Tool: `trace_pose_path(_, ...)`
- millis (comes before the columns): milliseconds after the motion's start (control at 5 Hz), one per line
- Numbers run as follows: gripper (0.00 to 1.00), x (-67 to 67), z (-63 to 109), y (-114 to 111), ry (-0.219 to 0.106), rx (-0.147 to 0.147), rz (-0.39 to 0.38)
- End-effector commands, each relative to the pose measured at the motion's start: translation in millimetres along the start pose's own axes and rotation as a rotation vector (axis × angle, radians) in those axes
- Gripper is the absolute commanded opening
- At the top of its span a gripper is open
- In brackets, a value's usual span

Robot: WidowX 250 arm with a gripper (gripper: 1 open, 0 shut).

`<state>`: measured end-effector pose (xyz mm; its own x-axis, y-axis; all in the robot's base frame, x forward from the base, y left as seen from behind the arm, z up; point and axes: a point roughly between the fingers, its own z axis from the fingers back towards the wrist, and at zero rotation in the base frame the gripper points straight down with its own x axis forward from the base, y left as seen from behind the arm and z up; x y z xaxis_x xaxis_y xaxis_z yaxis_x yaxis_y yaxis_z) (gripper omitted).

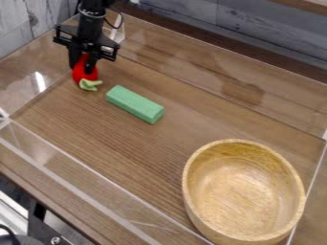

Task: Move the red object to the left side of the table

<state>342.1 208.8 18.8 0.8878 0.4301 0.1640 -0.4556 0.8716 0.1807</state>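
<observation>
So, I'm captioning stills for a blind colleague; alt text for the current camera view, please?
A black robot gripper closes on a small red toy with a light-green stem on a brown wooden table, left of a green block.

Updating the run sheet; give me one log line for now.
claw: shut on red object | green block: on table | bowl: apart

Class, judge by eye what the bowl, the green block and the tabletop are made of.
The bowl: probably wood, pale and smooth, judging by its even tan colour. The green block: perhaps painted wood or plastic; its flat colour leaves that open. The tabletop: wood or wood-look laminate, with brown grain streaks.
</observation>
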Motion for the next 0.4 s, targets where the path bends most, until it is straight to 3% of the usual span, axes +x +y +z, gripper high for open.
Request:
trace_pose_path(0, 0.0, -12.0, -13.0, -6.3, 0.056, -0.015, -0.001)
trace_pose_path(200, 0.0, -11.7, -12.1, -6.1, 0.063, -0.015, -0.001)
